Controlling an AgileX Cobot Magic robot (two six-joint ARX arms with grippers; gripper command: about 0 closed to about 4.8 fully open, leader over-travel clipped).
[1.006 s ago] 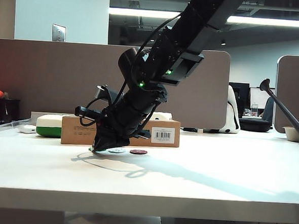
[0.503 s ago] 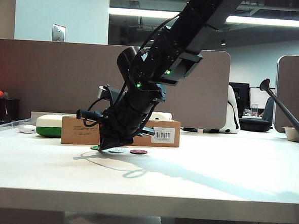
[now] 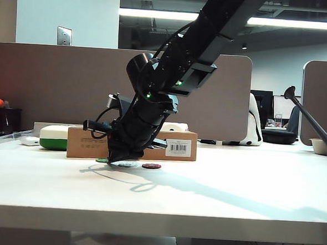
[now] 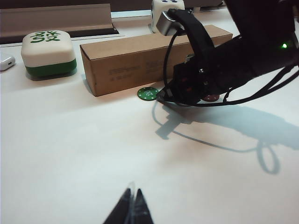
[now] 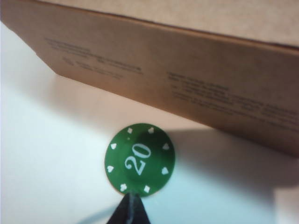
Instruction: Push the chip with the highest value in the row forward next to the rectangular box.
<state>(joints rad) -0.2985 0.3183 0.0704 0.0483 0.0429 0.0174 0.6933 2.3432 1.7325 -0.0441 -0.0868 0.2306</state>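
Observation:
The green chip (image 5: 139,159), marked 20, lies flat on the white table just in front of the brown rectangular box (image 5: 187,70). My right gripper (image 5: 131,206) is shut, holds nothing, and its tip touches the chip's near edge. The exterior view has that gripper (image 3: 117,159) low on the table in front of the box (image 3: 84,142), with the chip (image 3: 102,160) at its left. From the left wrist view the chip (image 4: 146,93) sits a short gap from the box (image 4: 140,56). My left gripper (image 4: 132,198) is shut and empty, well back from them.
A white chip (image 3: 128,165) and a dark red chip (image 3: 151,166) lie to the right of the right gripper. A white-and-green rounded case (image 3: 53,136) stands left of the box. A grey partition runs behind, and a watering can (image 3: 313,123) stands far right.
The right gripper has slid away from the camera toward the box, taking the green chip with it out of the row. The white and dark red chips have not moved.

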